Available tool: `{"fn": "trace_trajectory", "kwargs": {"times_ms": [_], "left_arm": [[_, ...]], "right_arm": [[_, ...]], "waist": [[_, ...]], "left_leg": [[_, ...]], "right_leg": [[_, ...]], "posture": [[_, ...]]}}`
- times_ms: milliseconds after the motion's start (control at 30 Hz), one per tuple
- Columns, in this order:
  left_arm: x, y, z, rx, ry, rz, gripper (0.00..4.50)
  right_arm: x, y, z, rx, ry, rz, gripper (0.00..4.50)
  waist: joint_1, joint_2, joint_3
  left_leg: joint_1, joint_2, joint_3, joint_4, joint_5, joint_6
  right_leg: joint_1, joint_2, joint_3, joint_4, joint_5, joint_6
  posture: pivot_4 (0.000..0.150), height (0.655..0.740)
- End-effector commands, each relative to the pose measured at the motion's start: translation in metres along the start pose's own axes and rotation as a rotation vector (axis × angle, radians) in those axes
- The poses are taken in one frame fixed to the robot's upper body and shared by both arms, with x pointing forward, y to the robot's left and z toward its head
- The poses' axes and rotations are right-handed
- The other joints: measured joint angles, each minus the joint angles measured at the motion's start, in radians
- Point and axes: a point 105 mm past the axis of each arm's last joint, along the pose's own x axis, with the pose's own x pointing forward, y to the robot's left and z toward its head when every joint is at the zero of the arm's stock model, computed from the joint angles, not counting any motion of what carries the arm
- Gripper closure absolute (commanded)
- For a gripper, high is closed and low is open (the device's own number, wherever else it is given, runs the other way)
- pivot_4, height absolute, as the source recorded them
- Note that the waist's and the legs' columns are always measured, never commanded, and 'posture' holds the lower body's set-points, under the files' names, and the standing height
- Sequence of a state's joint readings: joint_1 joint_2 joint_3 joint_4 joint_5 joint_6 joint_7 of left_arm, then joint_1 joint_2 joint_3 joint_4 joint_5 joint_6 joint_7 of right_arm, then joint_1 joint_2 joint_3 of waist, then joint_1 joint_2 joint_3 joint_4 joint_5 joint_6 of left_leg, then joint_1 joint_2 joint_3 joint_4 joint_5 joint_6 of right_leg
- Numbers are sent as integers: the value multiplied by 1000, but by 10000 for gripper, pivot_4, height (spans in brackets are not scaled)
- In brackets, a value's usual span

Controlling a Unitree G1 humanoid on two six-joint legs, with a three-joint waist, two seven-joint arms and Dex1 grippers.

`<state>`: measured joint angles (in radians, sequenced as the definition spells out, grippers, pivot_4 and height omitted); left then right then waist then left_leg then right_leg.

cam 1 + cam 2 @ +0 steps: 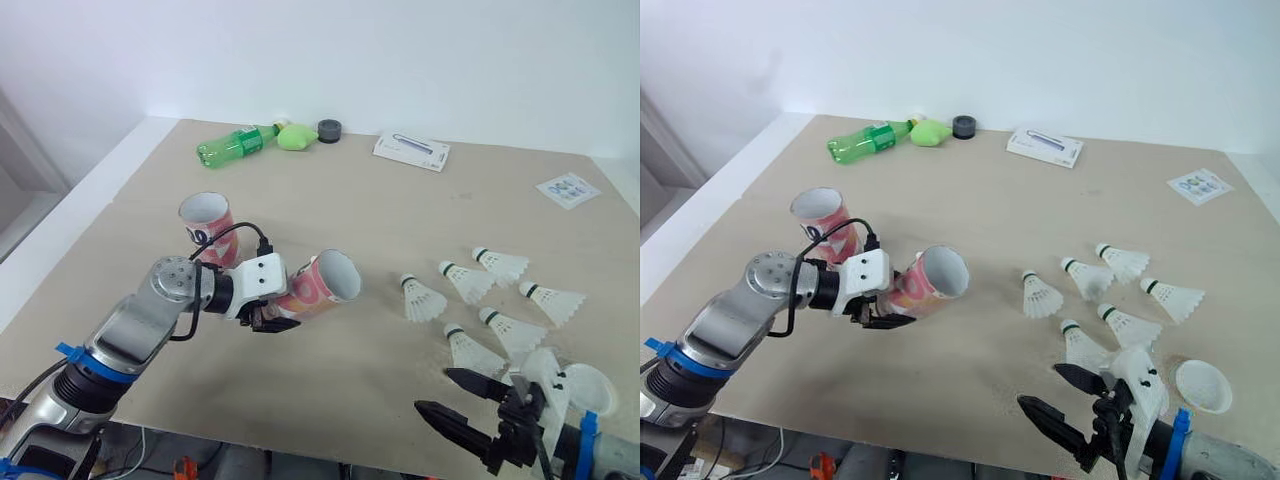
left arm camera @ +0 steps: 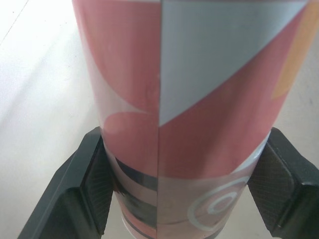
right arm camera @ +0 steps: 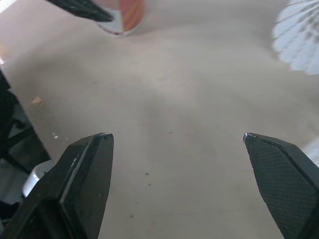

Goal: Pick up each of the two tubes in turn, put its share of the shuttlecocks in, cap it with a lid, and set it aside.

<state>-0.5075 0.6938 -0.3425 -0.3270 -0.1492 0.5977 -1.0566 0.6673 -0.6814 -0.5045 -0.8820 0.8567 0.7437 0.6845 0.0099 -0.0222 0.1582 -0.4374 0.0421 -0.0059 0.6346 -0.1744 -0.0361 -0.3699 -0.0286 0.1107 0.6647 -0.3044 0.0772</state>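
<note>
My left gripper [image 1: 272,318] is shut on a pink patterned tube [image 1: 318,285], held tilted above the table with its open mouth facing right. Its fingers [image 2: 89,184] clamp both sides of that tube [image 2: 189,99]. A second tube [image 1: 207,226] stands upright just behind it. Several white shuttlecocks [image 1: 470,282] lie scattered at the right. My right gripper [image 1: 450,398] stands open near the front edge, nothing between its fingers [image 3: 87,164]. A white lid [image 1: 1202,385] lies beside it at the front right.
At the back lie a green bottle [image 1: 235,144], a green lump [image 1: 295,136], a grey tape roll [image 1: 329,130], a white packet [image 1: 411,151] and a printed card [image 1: 568,189]. The table's front edge [image 1: 330,455] runs close below both arms.
</note>
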Motion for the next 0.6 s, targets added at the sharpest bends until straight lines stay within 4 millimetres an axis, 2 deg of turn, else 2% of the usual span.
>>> {"fn": "trace_trajectory", "kwargs": {"times_ms": [33,167,467,567,600], "left_arm": [[14,-18,0,-20,-8,-84,11633],[12,-18,7,-14,-22,-90,11633],[11,-20,9,-15,-24,-90,11633],[11,-20,10,-14,-25,-89,11909],[11,-20,10,-13,-27,-88,11909]], "right_arm": [[3,4,4,-37,-6,8,0],[5,0,5,-47,-4,-2,0],[7,-6,7,-59,-9,-18,0],[5,-9,7,-56,-5,-29,7824],[4,-8,7,-58,-7,-25,12010]], "waist": [[0,0,0],[0,0,0],[0,-1,0],[0,-1,0],[0,-1,0]], "left_leg": [[0,0,0,0,0,0],[-1,-3,0,0,0,0],[-3,-8,-1,0,0,0],[-3,-8,-2,-1,0,0],[-3,-8,-2,-1,0,0]], "right_leg": [[0,0,0,0,0,0],[0,-3,0,0,-1,2],[0,-6,0,0,-3,4],[1,-6,-1,0,-3,4],[3,-6,-1,0,-3,4]], "posture": [[1500,7294],[1500,7294],[1500,7294],[1500,7294],[1500,7294]]}}
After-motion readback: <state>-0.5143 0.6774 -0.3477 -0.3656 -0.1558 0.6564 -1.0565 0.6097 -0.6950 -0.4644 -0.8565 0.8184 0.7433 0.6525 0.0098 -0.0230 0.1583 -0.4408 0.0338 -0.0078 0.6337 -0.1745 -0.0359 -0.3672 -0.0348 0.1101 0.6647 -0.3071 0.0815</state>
